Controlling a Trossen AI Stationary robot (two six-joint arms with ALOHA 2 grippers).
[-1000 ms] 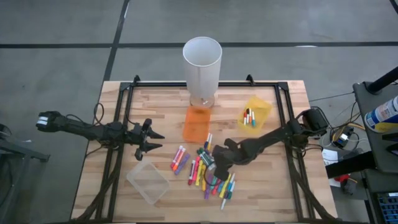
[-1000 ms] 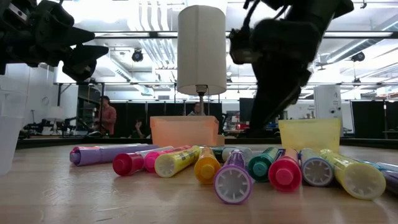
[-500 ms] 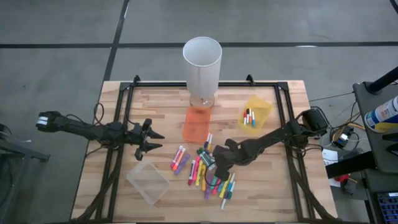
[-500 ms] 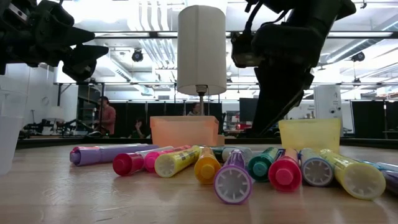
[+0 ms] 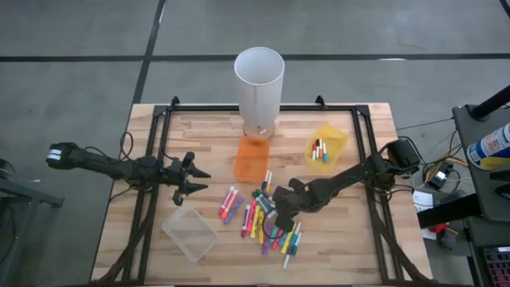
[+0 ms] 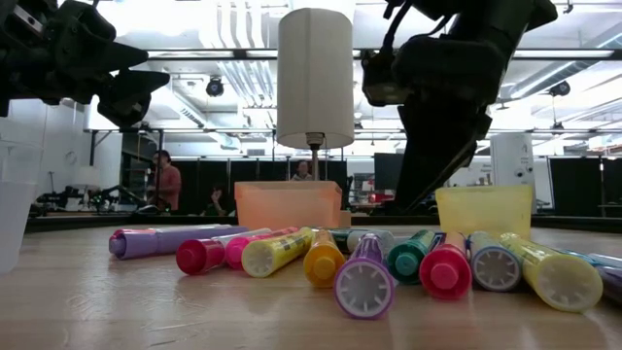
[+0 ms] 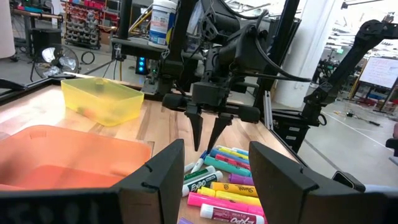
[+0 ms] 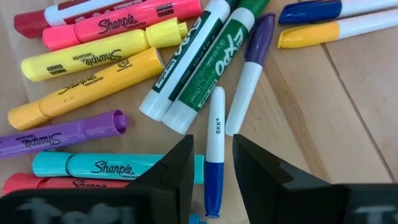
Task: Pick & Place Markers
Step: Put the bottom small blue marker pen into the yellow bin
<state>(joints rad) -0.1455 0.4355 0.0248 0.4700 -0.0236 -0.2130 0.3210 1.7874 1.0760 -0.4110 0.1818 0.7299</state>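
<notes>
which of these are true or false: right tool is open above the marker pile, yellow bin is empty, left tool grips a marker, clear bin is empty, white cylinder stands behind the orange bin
1. The right tool is open above the markers. True.
2. The yellow bin is empty. False: a few markers lie in it.
3. The left tool grips a marker. False: it hangs open and empty, left of the pile.
4. The clear bin is empty. True.
5. The white cylinder stands behind the orange bin. True.
</notes>
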